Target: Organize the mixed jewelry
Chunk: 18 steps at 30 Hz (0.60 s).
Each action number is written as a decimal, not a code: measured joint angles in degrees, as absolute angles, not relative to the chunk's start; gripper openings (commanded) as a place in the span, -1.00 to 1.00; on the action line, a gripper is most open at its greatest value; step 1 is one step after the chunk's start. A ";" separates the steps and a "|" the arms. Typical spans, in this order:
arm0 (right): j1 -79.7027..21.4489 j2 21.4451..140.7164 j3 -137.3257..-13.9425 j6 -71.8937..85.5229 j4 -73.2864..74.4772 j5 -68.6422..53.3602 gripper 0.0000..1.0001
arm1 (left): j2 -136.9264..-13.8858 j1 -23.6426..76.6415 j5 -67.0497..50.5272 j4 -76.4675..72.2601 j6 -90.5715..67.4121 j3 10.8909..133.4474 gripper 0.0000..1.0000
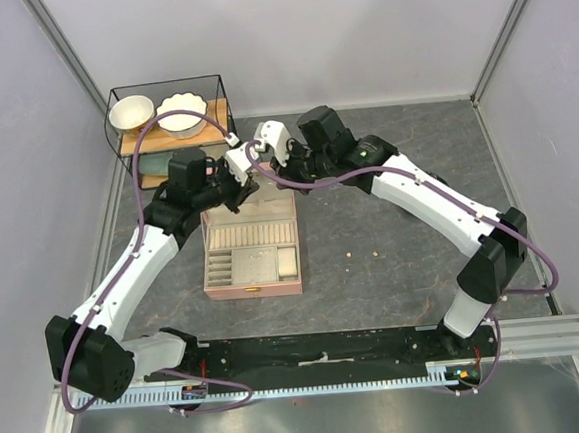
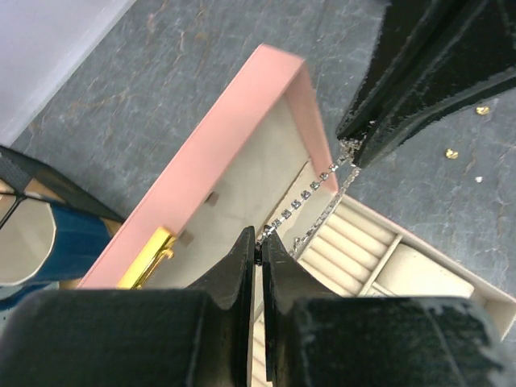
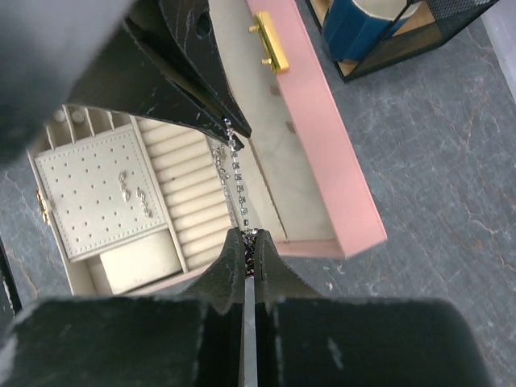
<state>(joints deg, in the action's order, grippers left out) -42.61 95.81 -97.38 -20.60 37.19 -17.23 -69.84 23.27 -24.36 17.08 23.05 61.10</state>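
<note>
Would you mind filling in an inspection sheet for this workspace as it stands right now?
Surface: grey mottled table; no spills seen.
Job's things: silvery chain stretched in the air between both grippers, above the open pink jewelry box; two small gold pieces lie loose on the table to the right of the box.
Clutter: a black object on the table, partly hidden by the right arm.
Grippers: left gripper shut on one end of the chain; right gripper shut on the other end.
Cables: purple cables loop along both arms; none touches the chain.
Surroundings: wire shelf at the far left with two white bowls; pale walls on three sides.
</note>
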 measured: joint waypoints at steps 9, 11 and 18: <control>-43.55 99.59 -99.63 -19.03 32.82 -15.11 -1.00 | -69.84 17.76 -27.31 17.21 23.40 60.18 -0.97; -43.62 100.29 -100.40 -18.70 32.51 -14.76 -1.00 | -69.84 17.12 -27.57 17.17 23.53 60.18 -0.97; -43.68 102.26 -101.95 -17.91 32.10 -14.02 -1.00 | -70.50 16.03 -27.75 17.02 23.70 60.18 -0.97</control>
